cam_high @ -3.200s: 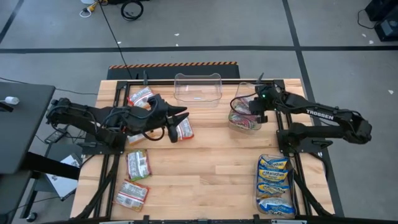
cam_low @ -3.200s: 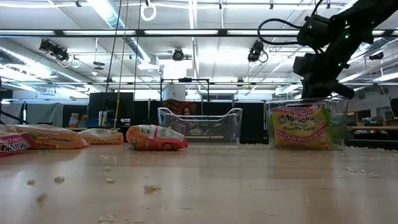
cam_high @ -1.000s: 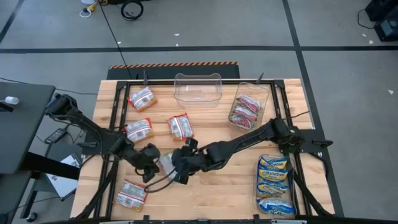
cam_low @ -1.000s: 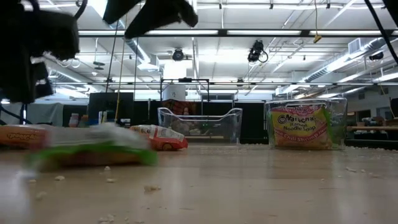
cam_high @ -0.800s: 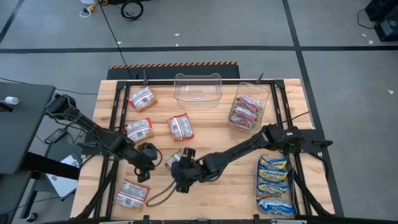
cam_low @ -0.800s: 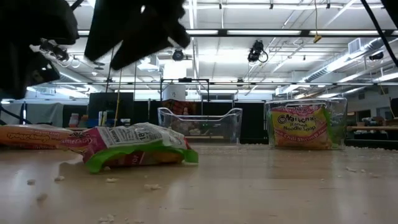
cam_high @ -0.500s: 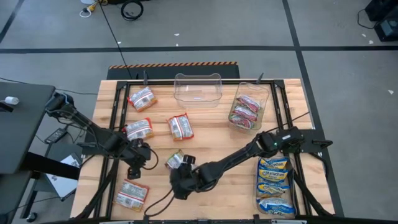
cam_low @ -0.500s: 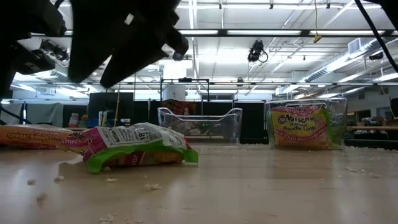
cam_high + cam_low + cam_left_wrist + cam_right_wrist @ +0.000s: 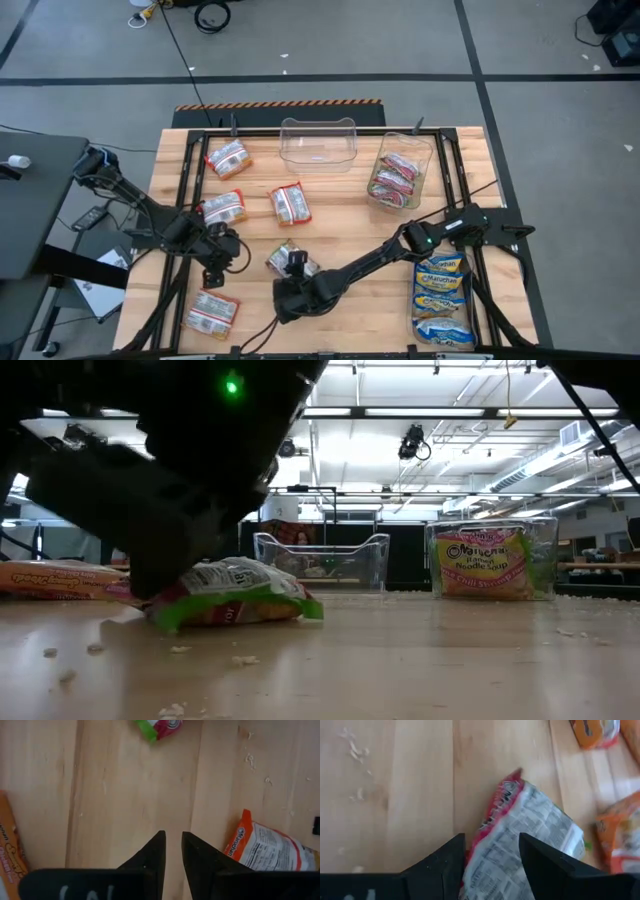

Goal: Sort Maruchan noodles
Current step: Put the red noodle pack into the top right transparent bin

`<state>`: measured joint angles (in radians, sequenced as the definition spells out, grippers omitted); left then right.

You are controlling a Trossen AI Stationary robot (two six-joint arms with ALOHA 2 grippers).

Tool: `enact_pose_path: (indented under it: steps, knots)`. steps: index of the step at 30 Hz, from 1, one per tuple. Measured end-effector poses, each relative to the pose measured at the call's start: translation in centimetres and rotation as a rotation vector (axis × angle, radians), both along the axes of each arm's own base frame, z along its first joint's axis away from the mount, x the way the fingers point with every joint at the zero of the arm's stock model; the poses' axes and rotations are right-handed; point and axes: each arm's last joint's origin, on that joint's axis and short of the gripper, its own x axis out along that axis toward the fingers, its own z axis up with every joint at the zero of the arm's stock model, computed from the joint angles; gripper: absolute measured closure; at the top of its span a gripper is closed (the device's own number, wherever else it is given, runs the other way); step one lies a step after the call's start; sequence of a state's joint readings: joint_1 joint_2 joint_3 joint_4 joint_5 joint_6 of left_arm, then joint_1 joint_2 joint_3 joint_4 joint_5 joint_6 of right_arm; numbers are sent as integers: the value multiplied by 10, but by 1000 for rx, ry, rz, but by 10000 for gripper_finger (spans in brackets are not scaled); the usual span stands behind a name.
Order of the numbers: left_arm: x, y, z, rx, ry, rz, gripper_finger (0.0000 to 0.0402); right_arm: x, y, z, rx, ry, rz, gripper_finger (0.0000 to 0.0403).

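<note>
Near the table's front middle: one green-edged packet, lying flat, long axis slanting from back-left to front-right. Right claw low over it, fingers wide, straddling one end, not yet closed. Step, by my reckoning: pickup for sorting. Next calls for closing on the packet, then lifting. Left claw narrow, empty, waiting just beside.

Packets and bins on the worktop

Five loose noodle packets lie out; three clear bins stand there: one empty, one with red-and-white packets, one with blue-and-yellow packets.
</note>
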<state>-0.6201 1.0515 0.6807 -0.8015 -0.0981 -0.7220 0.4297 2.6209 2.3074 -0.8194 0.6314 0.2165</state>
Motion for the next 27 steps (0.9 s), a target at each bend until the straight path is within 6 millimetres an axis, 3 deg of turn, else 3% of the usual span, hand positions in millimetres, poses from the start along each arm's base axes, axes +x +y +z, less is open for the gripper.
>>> enact_pose_path:
  steps: [7, 13, 16, 21, 27]
  knots:
    - [-4, -7, 0, -19, -3, 8, 335, 3, 0, -18, -129, 43, 75, 257]
    - [-4, -9, 1, -19, -19, 25, 335, 0, -3, -13, -119, 36, 10, 372]
    - [-4, -9, 1, -15, -32, 30, 335, -8, -11, 13, -73, 32, -77, 392]
    - [-2, -8, 2, 13, -76, 52, 335, -38, -36, 88, -113, 75, -159, 397]
    - [4, -7, 5, 48, -172, 104, 335, -70, -92, 173, -167, 183, -77, 399]
